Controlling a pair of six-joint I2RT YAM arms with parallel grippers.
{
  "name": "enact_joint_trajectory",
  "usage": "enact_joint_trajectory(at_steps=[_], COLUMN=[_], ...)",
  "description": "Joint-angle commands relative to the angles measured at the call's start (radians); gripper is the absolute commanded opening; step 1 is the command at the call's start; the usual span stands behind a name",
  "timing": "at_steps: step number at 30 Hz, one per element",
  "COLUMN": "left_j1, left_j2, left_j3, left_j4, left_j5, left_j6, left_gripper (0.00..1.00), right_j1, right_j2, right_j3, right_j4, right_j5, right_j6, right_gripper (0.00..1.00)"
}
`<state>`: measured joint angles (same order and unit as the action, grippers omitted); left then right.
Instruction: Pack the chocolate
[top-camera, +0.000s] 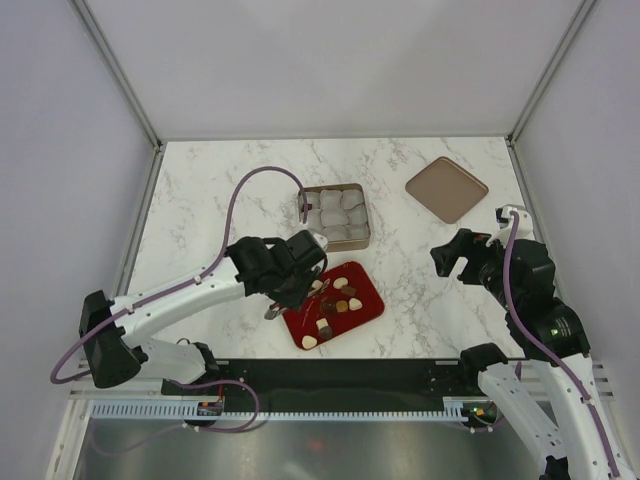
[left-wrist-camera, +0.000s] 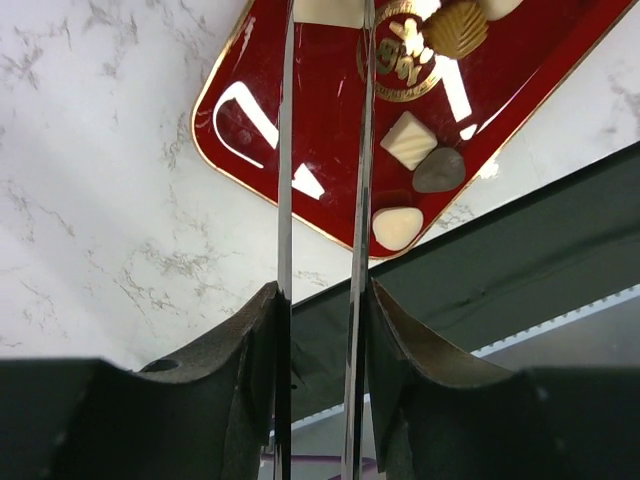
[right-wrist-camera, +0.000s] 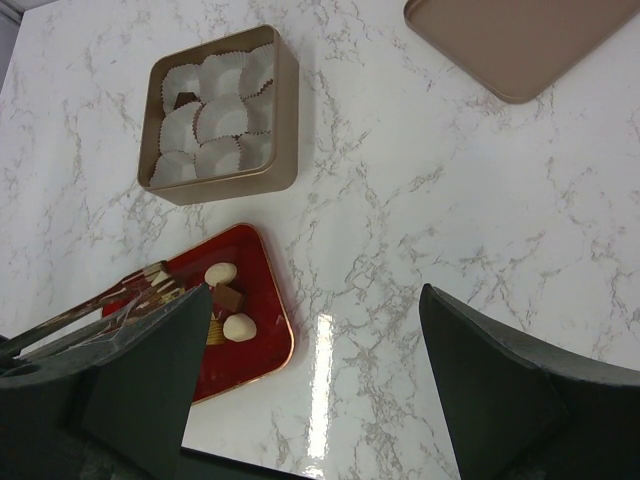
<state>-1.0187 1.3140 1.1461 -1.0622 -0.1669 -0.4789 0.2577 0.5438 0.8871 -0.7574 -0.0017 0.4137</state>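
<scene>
Several chocolate pieces (top-camera: 338, 298), dark, tan and cream, lie on a red tray (top-camera: 368, 300). My left gripper (top-camera: 306, 272) is over the tray's left part, shut on metal tweezers (left-wrist-camera: 284, 150). The blades stand apart and reach over the tray (left-wrist-camera: 250, 140); their tips are out of the left wrist view. To their right lie a cream square (left-wrist-camera: 409, 140), a grey-brown teardrop (left-wrist-camera: 438, 171) and a cream heart (left-wrist-camera: 397, 227). My right gripper (top-camera: 455, 258) is open and empty, above the table right of the tray (right-wrist-camera: 265, 300).
A gold tin (top-camera: 364, 215) filled with white paper cups (right-wrist-camera: 222, 115) stands just behind the tray. Its tan lid (top-camera: 447, 188) lies at the back right. The table's dark front edge (left-wrist-camera: 520, 260) runs close to the tray. White walls enclose the table.
</scene>
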Motion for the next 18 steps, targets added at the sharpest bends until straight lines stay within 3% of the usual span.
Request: enact_joint_trajectory(at_steps=[1,10,18], left_j1=[-0.007,0.049,0.215], left_j2=[-0.019,0.171,0.366], left_j3=[0.125,0.435,0.667], left_j4=[-0.024,-0.024,-0.001], left_j5=[-0.039,-0.075,-0.042], left_j6=[-0.004,0.137,0.246], left_gripper=[0.41,0.42,0.42], right_j1=[0.0,-0.001,-0.002], right_j2=[-0.012,-0.018,-0.018], right_j3=[0.03,0.023,0.013], right_j4=[0.01,0.015,0.021], right_j5=[0.011,0.003,-0.024], right_j6=[-0.013,0.003,0.008], right_gripper=[0.93,0.93,0.93])
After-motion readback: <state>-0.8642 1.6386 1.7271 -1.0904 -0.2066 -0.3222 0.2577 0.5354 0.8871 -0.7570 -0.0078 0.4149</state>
